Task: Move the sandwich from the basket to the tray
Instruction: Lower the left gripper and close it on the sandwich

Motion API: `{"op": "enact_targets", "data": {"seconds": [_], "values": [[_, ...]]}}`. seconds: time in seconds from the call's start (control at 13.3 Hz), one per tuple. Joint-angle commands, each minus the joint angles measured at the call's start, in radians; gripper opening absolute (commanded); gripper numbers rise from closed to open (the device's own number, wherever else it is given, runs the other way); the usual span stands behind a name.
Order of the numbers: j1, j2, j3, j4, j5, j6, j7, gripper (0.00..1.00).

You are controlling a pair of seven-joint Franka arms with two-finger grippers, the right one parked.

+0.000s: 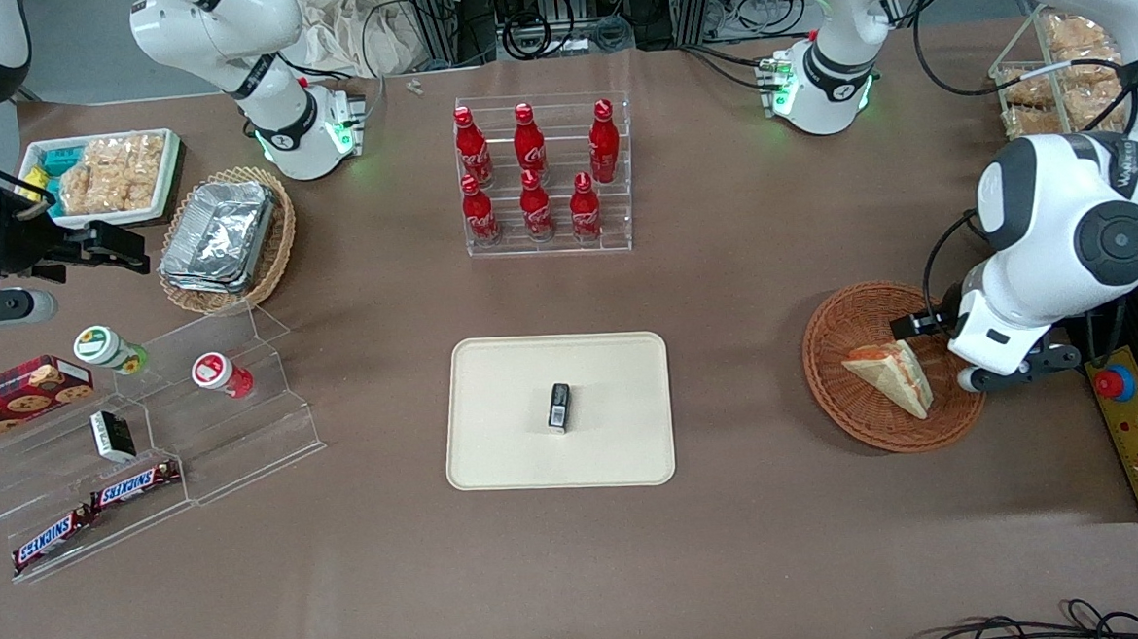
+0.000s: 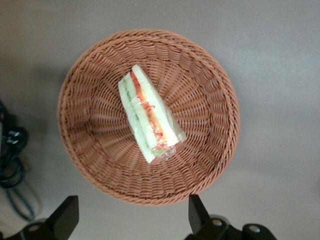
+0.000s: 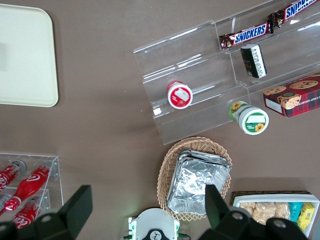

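Sandwich (image 2: 150, 119) lies in the basket (image 2: 90, 75); I see my gripper (image 2: 132, 220) above it, jaws spread, holding nothing.

Light falls evenly from overhead — bright, soft-edged shadows only. The foil containers (image 1: 219, 231) throw pale glare near the parked arm's end of the table (image 1: 742, 281). From the wrist, the gripper (image 2: 132, 220) hangs over the basket (image 2: 80, 125), fingers spread, blurred — a grey shadow pools beside it.
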Motion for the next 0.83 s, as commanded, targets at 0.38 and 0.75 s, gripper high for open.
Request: {"op": "enact_targets", "data": {"seconds": [0.38,0.75], "values": [[0.032,0.046,0.004,-0.08,-0.035,0.232,-0.335,0.99],[0.069,0.05,0.004,-0.141,-0.035,0.325,-0.473,0.99]]}}
